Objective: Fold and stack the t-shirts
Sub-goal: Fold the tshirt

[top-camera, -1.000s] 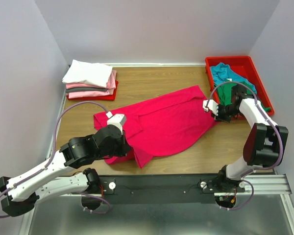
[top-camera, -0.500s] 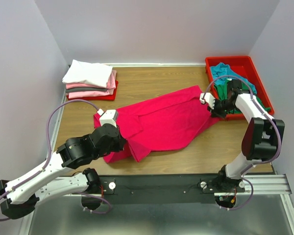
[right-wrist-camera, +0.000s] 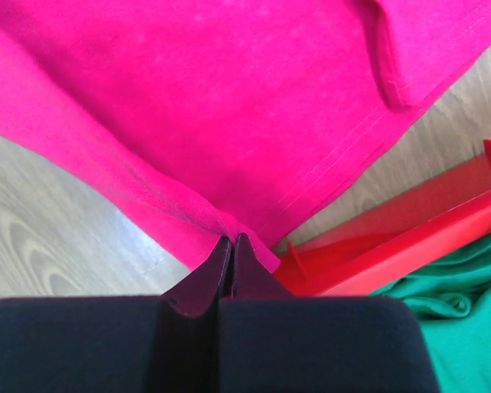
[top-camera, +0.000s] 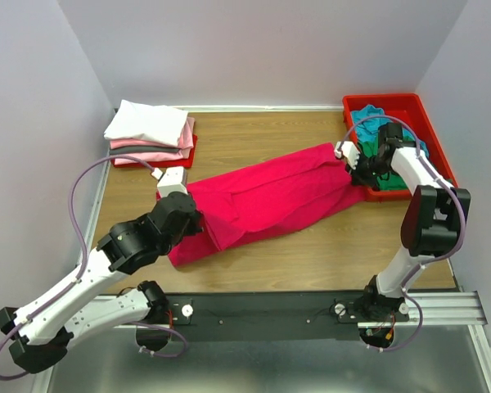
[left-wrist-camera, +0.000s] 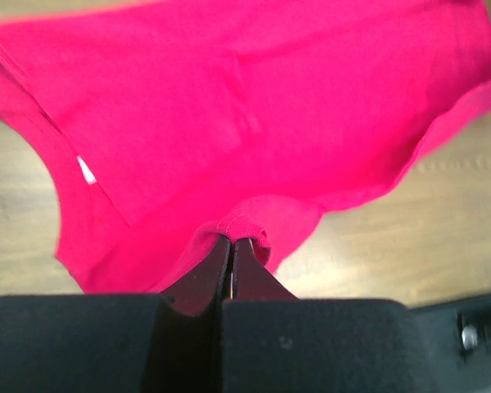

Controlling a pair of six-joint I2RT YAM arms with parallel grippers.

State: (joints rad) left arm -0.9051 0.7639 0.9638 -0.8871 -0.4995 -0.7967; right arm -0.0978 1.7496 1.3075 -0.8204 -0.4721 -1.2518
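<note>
A crimson-pink t-shirt lies stretched in a long band across the table, from my left gripper to my right gripper. In the left wrist view, the left gripper is shut on a bunched fold of the shirt. A small white neck label shows at the left of that view. The right gripper is shut on the shirt's hemmed edge, next to the red tray. Folded white and pale pink t-shirts are stacked at the back left.
The folded stack rests on a red tray near the left wall. A second red tray at the back right holds a teal shirt and a green shirt. The right arm reaches over that tray's near corner.
Both grippers moved toward the back of the table, dragging the shirt's near edge over itself into a narrower band. The right gripper's jaws closed fully on the hem.
</note>
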